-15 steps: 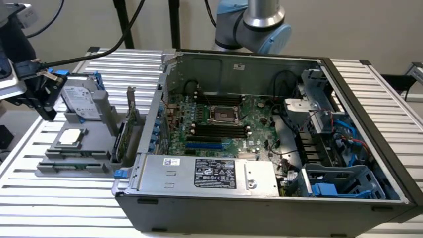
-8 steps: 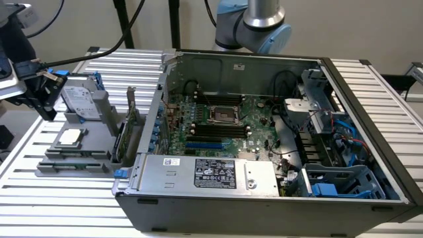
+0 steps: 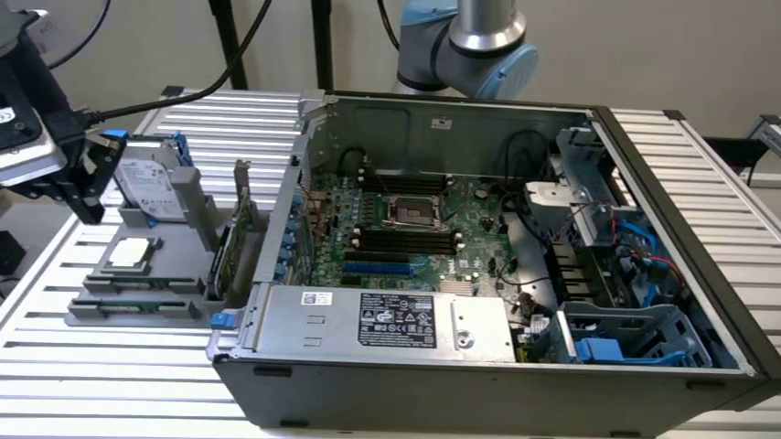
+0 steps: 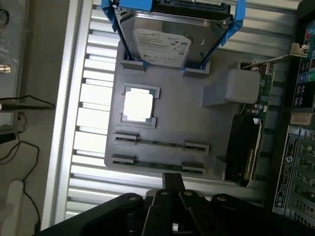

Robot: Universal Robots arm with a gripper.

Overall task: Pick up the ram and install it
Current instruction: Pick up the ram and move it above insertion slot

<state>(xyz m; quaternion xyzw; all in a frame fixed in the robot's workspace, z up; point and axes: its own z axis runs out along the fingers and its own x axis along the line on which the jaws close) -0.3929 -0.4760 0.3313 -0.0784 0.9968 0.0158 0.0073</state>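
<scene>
Pincer [image 4: 172,181] clenched, empty, hovering by gray tray [image 4: 192,123] on tabletop [image 3: 110,366]. Two ram sticks [image 4: 160,143] side by side in tray slots. One processor [image 4: 138,104], one hard drive [image 4: 162,44] alongside. One open computer case [image 3: 488,384] nearby.

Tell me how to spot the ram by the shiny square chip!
Find the big open computer case, then the grey tray beside it on the exterior view's left. On it, the ram is the thin strip standing on edge right beside the silver square processor; its twin sits one row farther away.
</scene>
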